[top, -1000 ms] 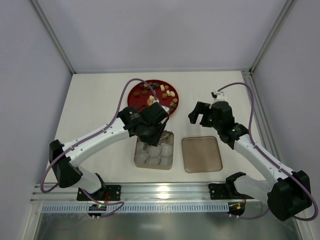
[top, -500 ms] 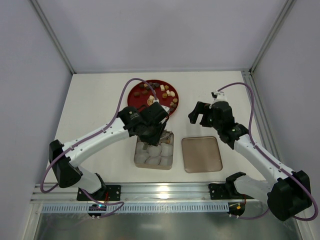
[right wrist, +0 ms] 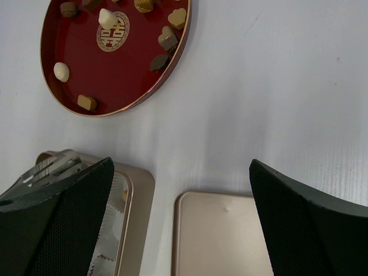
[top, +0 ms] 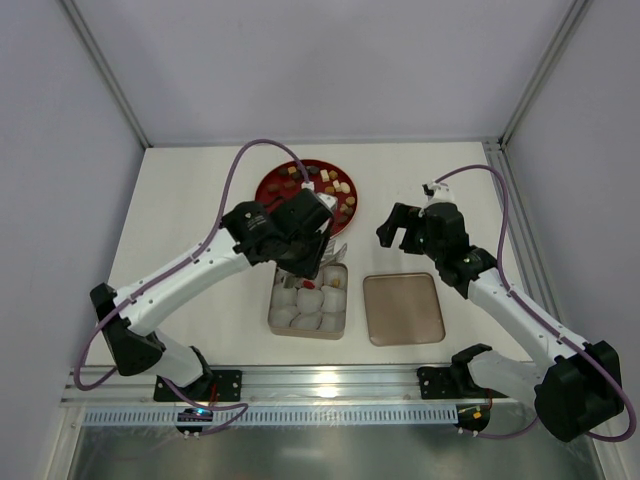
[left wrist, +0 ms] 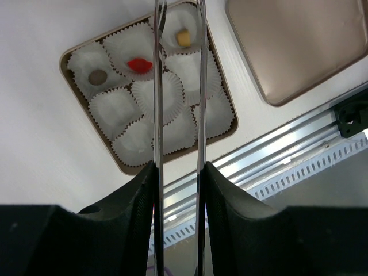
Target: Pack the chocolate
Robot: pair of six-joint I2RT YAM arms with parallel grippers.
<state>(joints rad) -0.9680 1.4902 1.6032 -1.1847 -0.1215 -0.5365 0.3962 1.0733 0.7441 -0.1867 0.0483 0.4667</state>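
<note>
Small chocolates [top: 325,185] in brown, tan and cream lie on a red plate [top: 268,187]; they also show in the right wrist view [right wrist: 168,40]. A gold box [top: 272,308] holds white paper cups. In the left wrist view three of the cups in the box [left wrist: 63,57] hold a candy: greyish brown [left wrist: 98,76], red [left wrist: 140,65] and yellow [left wrist: 183,38]. My left gripper [left wrist: 179,172] is shut on metal tongs [left wrist: 158,86], whose tips hang empty over the box's far cups. It also shows in the top view [top: 312,258]. My right gripper [top: 404,228] is open and empty above the table.
The box's gold lid [top: 402,308] lies flat to the right of the box, below my right gripper [right wrist: 181,218]. The red plate [right wrist: 123,75] has a gold emblem [right wrist: 112,33] in its middle. Grey walls close in the table, and a metal rail [top: 330,385] runs along the near edge.
My left gripper has lifted and drawn back from over the box toward the red plate, tongs still in it. The right arm has not moved.
</note>
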